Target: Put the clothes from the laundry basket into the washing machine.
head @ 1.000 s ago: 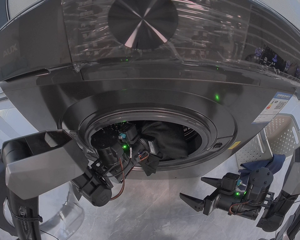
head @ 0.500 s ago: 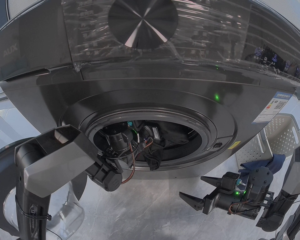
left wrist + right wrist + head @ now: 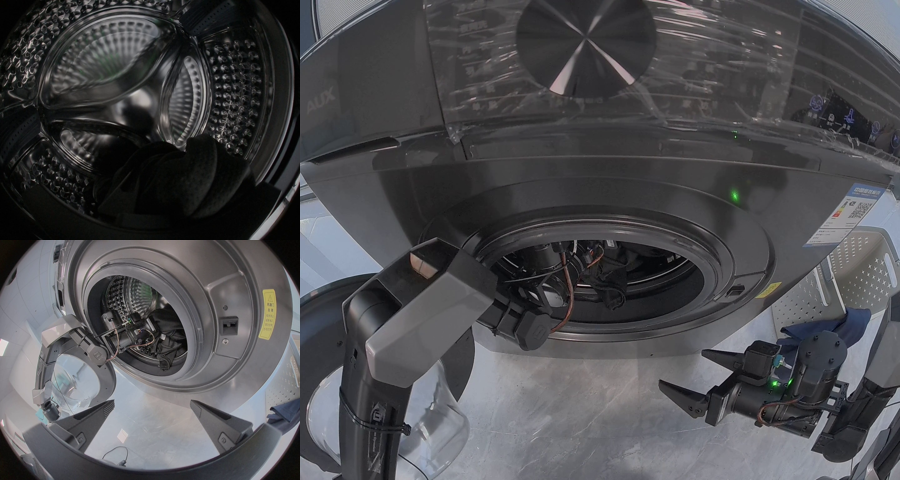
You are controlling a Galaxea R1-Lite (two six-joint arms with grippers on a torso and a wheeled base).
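Note:
The dark washing machine point(image 3: 600, 187) stands open, its steel drum point(image 3: 125, 78) lit inside. My left gripper point(image 3: 606, 262) is past the door ring, inside the drum, shut on a black garment point(image 3: 610, 292) that droops from it. That black garment point(image 3: 187, 178) covers the fingers in the left wrist view and hangs over the drum's lower lip point(image 3: 165, 362) in the right wrist view. My right gripper point(image 3: 682, 372) hovers open and holding nothing, outside and below the opening's right side. A blue garment point(image 3: 831, 328) lies over the white laundry basket point(image 3: 862, 262).
The round glass door point(image 3: 425, 412) stands swung open at the left, beside my left arm. Grey floor point(image 3: 600, 412) lies in front of the machine. The door latch recess point(image 3: 228, 326) and a yellow sticker point(image 3: 268, 314) sit right of the opening.
My left arm has pushed deeper into the drum, carrying the black garment from the opening's rim inward. The right gripper has barely moved.

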